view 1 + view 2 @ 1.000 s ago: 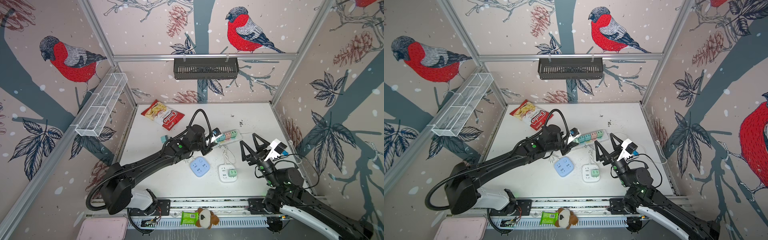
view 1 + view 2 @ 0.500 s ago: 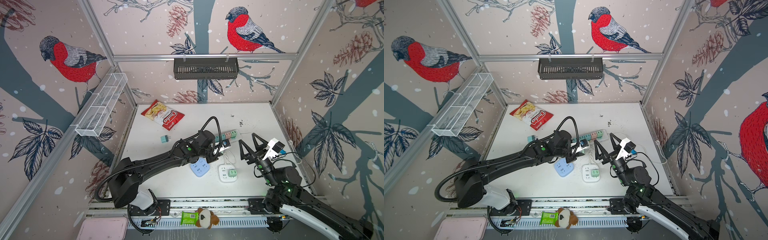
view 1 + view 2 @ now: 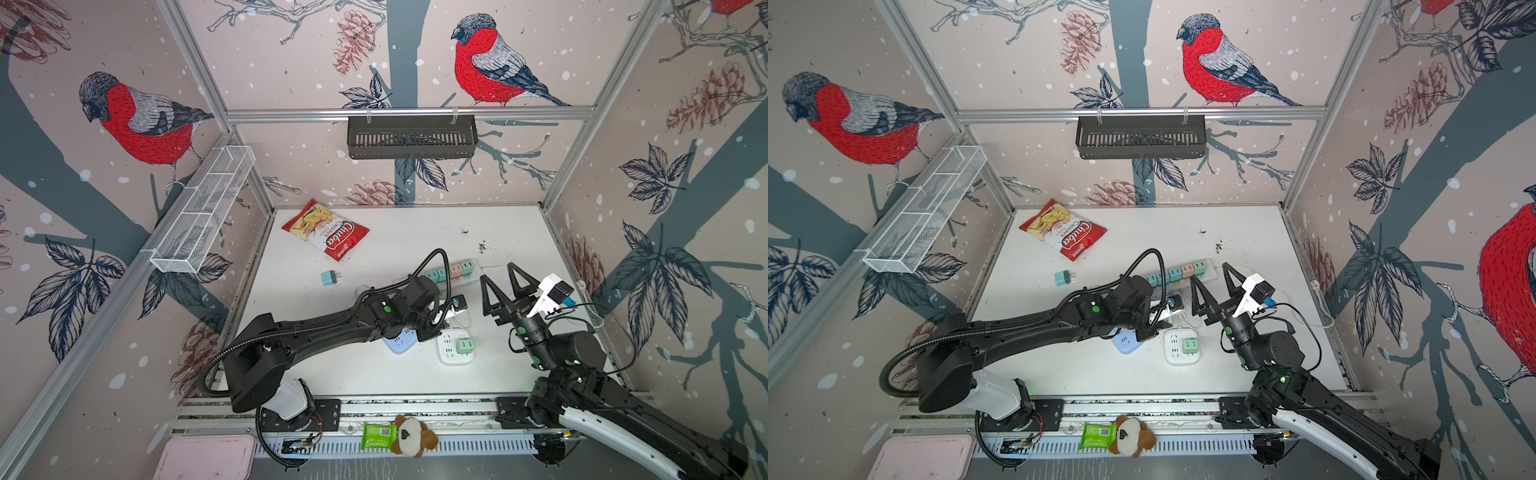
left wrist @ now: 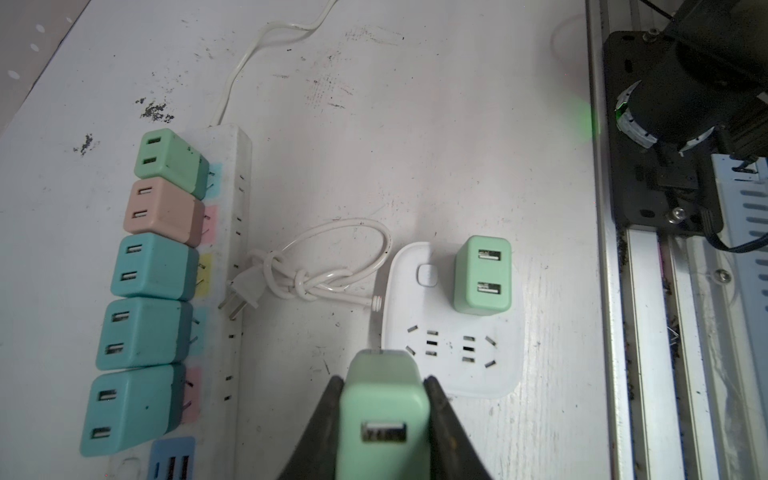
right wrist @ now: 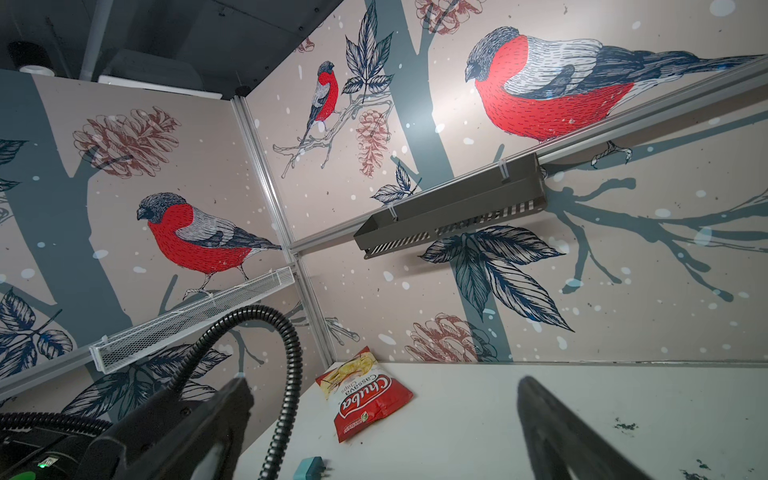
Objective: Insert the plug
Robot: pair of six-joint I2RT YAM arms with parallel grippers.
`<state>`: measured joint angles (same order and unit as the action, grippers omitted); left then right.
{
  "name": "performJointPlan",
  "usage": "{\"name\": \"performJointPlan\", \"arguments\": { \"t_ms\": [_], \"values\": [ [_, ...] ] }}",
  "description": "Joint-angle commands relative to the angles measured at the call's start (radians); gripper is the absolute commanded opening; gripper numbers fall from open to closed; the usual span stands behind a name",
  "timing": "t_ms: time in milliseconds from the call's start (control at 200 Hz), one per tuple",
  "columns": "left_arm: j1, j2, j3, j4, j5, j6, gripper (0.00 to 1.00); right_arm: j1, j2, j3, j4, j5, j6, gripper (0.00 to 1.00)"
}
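At the middle of the counter [image 3: 415, 241], the left pincer [image 4: 382, 380] is clamped on the mint plug [image 4: 382, 415]. The plug's USB face is turned toward the wrist and its long axis runs along the pincer; the prongs are hidden. Just right of it and slightly nearer lies the white socket block [image 4: 453, 376]. Its free slots are on the left part, beside the plug's tip, and another green plug [image 4: 482, 280] is already seated. Insertion likely needs a short shift right, then a push down. Farther right, the right pincer [image 3: 498, 272] hangs raised, jaws apart and empty, so the left arm is nearer.

White table [image 3: 415, 232], chip bag [image 3: 326, 228], power strip [image 4: 239, 208], white socket [image 4: 457, 370], loose plug [image 3: 330, 278]
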<state>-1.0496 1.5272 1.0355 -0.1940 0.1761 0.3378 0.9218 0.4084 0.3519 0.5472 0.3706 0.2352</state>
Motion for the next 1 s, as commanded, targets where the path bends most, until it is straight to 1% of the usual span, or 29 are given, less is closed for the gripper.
{"name": "performJointPlan", "arguments": {
  "t_ms": [0, 350, 445, 565, 650, 720, 886, 991],
  "values": [
    [-0.012, 0.018, 0.014, -0.005, -0.022, -0.008, 0.0, 0.0, 0.0, 0.001, 0.022, 0.016, 0.001, 1.0],
    [-0.03, 0.055, 0.042, -0.031, -0.017, -0.011, 0.0, -0.001, -0.004, 0.004, 0.015, 0.024, -0.004, 1.0],
    [-0.033, 0.07, 0.051, -0.038, -0.017, -0.012, 0.0, -0.003, -0.01, -0.002, 0.014, 0.03, -0.028, 1.0],
    [-0.035, 0.084, 0.063, -0.048, -0.024, -0.017, 0.0, -0.037, -0.01, -0.001, -0.016, 0.056, -0.05, 1.0],
    [-0.038, 0.093, 0.072, -0.055, -0.019, -0.02, 0.0, -0.108, 0.007, 0.016, -0.063, 0.089, 0.004, 1.0],
    [-0.046, 0.099, 0.078, -0.064, -0.013, -0.021, 0.0, -0.204, 0.037, 0.033, -0.103, 0.054, 0.06, 1.0],
    [-0.071, 0.108, 0.075, -0.065, -0.029, -0.035, 0.0, -0.496, 0.126, 0.047, -0.14, -0.183, 0.22, 1.0],
    [-0.086, 0.118, 0.074, -0.066, -0.03, -0.054, 0.0, -0.633, 0.151, 0.037, -0.135, -0.284, 0.284, 1.0]
  ]
}}
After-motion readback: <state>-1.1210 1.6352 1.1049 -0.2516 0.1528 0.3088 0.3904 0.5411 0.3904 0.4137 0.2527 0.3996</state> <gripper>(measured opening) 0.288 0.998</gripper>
